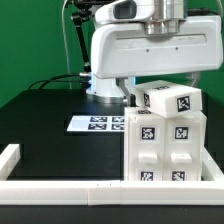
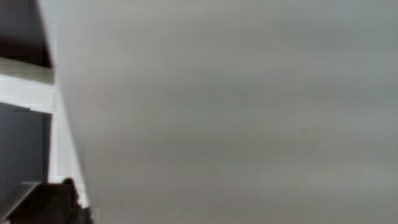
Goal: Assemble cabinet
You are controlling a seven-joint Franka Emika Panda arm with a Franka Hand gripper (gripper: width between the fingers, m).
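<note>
White cabinet (image 1: 165,145) beside rail (image 1: 70,188), black table (image 1: 45,115) alongside

Cabinet body (image 1: 163,150) stands on the table (image 1: 45,115) at the exterior view's right, against the front border rail (image 1: 60,187). A smaller cabinet block (image 1: 170,100) sits tilted on top. The marker board (image 1: 97,124) lies to its left, further back. The robot arm (image 1: 150,50) stands behind.

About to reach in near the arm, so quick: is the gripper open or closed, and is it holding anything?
Gripper: open, jaws wide, above the cabinet; no grip on anything shows.
</note>
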